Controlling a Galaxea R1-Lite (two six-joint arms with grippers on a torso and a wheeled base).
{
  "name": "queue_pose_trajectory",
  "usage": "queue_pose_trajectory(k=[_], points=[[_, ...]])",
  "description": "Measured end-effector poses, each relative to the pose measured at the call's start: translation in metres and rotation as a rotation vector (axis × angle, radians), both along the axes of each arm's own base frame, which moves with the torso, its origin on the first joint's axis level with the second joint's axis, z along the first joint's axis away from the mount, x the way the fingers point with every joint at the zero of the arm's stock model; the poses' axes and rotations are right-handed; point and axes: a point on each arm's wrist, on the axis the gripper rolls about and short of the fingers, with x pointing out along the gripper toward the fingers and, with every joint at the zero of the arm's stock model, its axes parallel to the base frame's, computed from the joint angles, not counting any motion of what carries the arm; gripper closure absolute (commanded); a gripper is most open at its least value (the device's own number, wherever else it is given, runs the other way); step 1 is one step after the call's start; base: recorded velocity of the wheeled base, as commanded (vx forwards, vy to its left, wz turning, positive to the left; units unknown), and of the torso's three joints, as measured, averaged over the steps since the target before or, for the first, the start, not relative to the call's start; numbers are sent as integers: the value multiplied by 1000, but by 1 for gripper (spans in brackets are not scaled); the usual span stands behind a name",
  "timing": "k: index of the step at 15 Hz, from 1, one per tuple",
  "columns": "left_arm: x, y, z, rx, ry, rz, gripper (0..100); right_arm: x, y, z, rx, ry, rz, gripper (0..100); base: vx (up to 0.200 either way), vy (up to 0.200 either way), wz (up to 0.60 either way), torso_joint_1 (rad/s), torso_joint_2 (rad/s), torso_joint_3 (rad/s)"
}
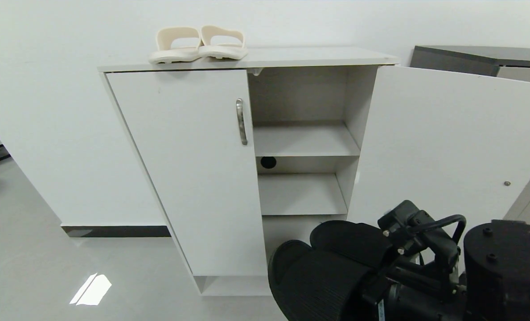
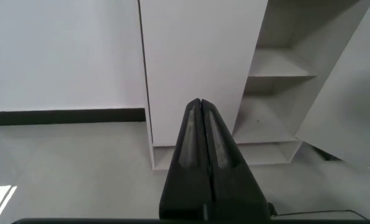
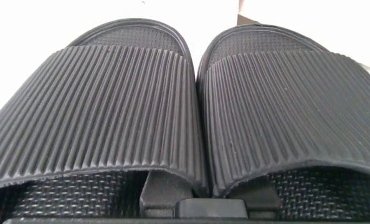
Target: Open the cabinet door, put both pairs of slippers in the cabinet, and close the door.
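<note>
Two black slippers, one pair, hang side by side at the lower right of the head view, in front of the open half of the cabinet and low by its base. The right gripper is clenched on them at their near ends, and their ribbed straps face its wrist camera. The second pair, two cream slippers, lies on the cabinet top at the upper left-centre of the frame, the two touching, just above the closed door. The cabinet has two doors: the closed one at centre-left carries one metal handle near its right edge, and the open door is swung wide toward the right of the frame. Inside stand two shelves, one above the other, with one round hole in the back panel between them. The left gripper has its two fingers pressed flat against each other, aimed at the cabinet's foot over the pale grey floor
</note>
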Motion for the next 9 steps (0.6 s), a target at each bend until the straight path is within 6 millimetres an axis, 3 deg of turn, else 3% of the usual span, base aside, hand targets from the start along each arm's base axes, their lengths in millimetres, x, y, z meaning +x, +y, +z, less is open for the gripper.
queue_pose_trajectory(k=[5,9], points=[[0,0,0,22,-2,-2,100,26,46,-26,100,111,-148,100,0,0,0,0,0,0],[0,0,0,23,-2,-2,100,58,89,-44,37,179,-342,100,0,0,0,0,0,0]])
